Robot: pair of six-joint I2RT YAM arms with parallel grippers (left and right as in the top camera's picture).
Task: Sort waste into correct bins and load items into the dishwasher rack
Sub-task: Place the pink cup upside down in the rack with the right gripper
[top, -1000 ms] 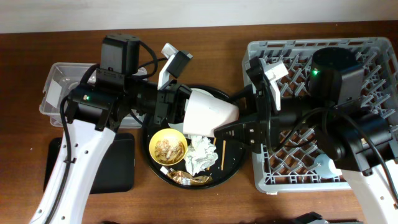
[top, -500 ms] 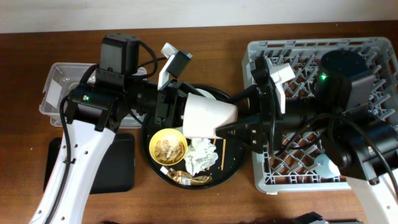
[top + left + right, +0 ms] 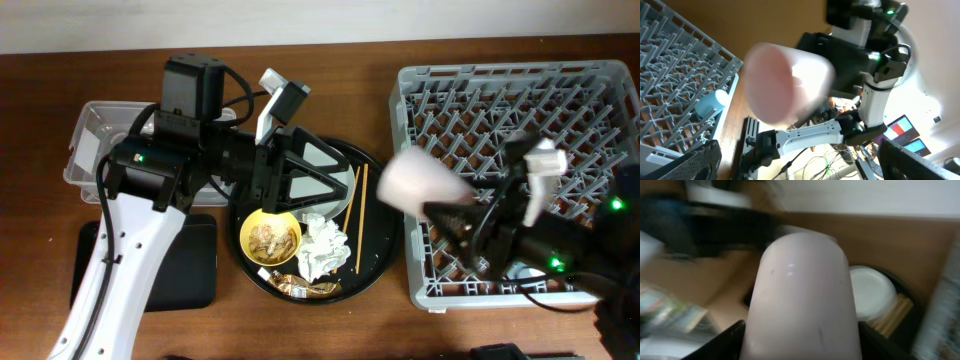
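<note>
At the right gripper [image 3: 448,212]: clamps the pink cup [image 3: 420,184] between jaws set against its sides. Carries it tipped over and blurred, above the left edge of the dishwasher rack [image 3: 520,110], not yet seated among the pegs. At the left gripper [image 3: 338,178]: stands with jaws spread wide, grasps nothing, hovers over the round black tray [image 3: 378,245].

Counts as done, by the look of it: only the blue cup [image 3: 715,102], lying in the rack. Leaves on the round tray the pale plate [image 3: 322,152], the yellow bowl [image 3: 272,237] with food scraps inside, two chopsticks [image 3: 356,205], a crumpled napkin [image 3: 322,246] and the foil wrapper [image 3: 300,286]. Shows no waste sorted into the clear tub [image 3: 85,120] as far as can be told, nor onto the flat black tray [image 3: 195,265]. Puts the job early, with most of it ahead.

Beneath it all: a brown wooden table [image 3: 330,60], with a pale wall along the far edge. Beyond, in the left wrist view: monitors and loose cables.
</note>
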